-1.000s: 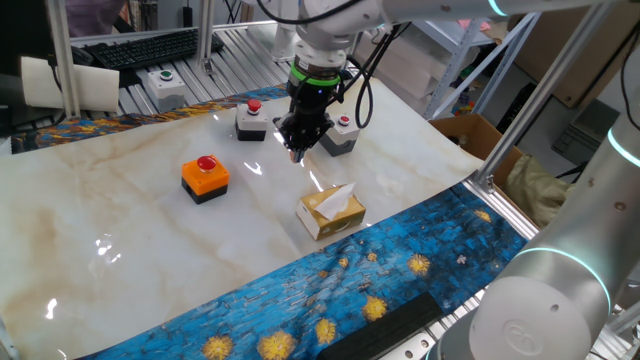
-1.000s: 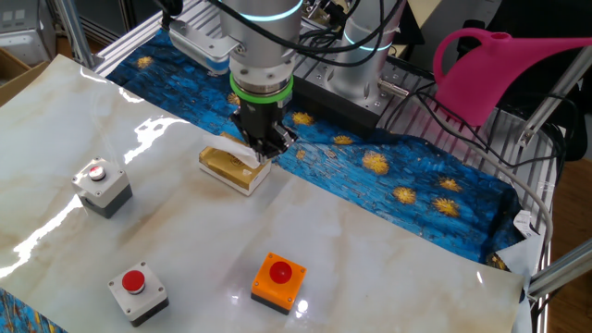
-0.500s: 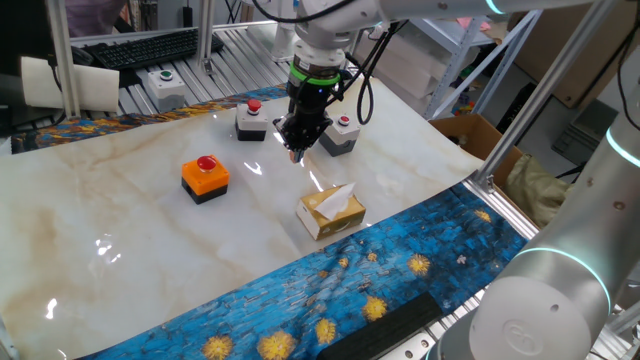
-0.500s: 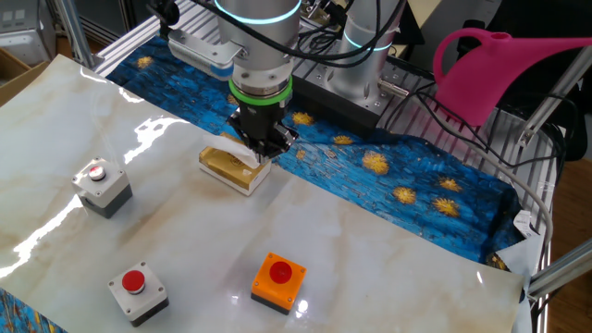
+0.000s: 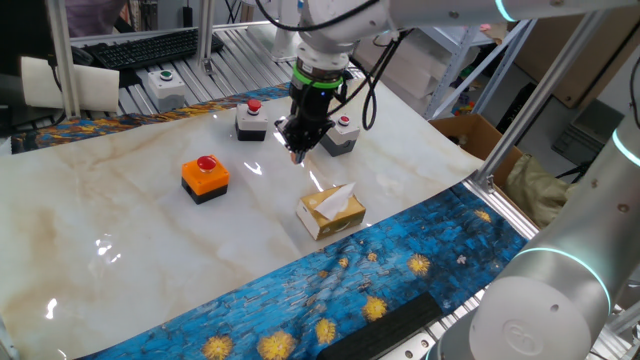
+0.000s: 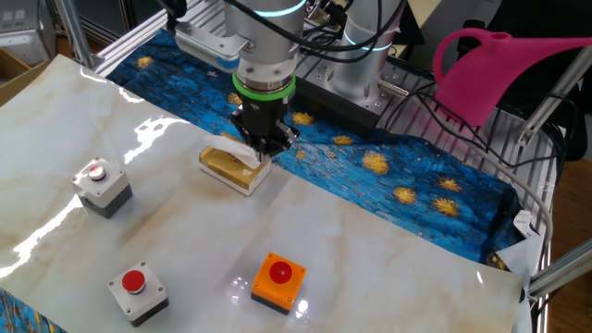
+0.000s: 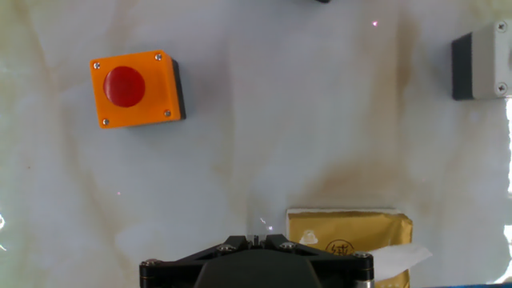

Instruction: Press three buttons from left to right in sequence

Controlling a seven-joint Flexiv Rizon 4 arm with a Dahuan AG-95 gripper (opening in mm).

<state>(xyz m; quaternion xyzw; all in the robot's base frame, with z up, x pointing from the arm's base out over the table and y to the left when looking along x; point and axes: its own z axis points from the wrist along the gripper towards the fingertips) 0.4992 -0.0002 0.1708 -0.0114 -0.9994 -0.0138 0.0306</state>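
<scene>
Three switch boxes with red push-buttons sit on the marble-patterned table (image 5: 120,230): an orange button box (image 5: 205,178) on a black base, and two grey ones. In one fixed view the orange box is nearest the camera on the left, the first grey button box (image 5: 251,120) lies behind it toward the far edge, and the second grey button box (image 5: 340,135) is to the right of that, partly hidden behind the arm. The other fixed view shows the same set from the opposite side: orange button box (image 6: 277,282) at the near edge, one grey box (image 6: 137,292) to its left, the other grey box (image 6: 102,185) further left and back. The gripper (image 5: 296,153) hangs above bare table between the two grey boxes and the yellow tissue box (image 5: 331,211), touching none of them. From the other side the gripper (image 6: 262,155) appears just over the tissue box (image 6: 233,167). Hand view: orange button box (image 7: 136,88) upper left, a grey box (image 7: 482,67) cut by the right edge, tissue box (image 7: 352,242) at the bottom. Jaw state: closed, holding nothing. A pale box with a green button (image 5: 163,87) stands off the marble at the back.
</scene>
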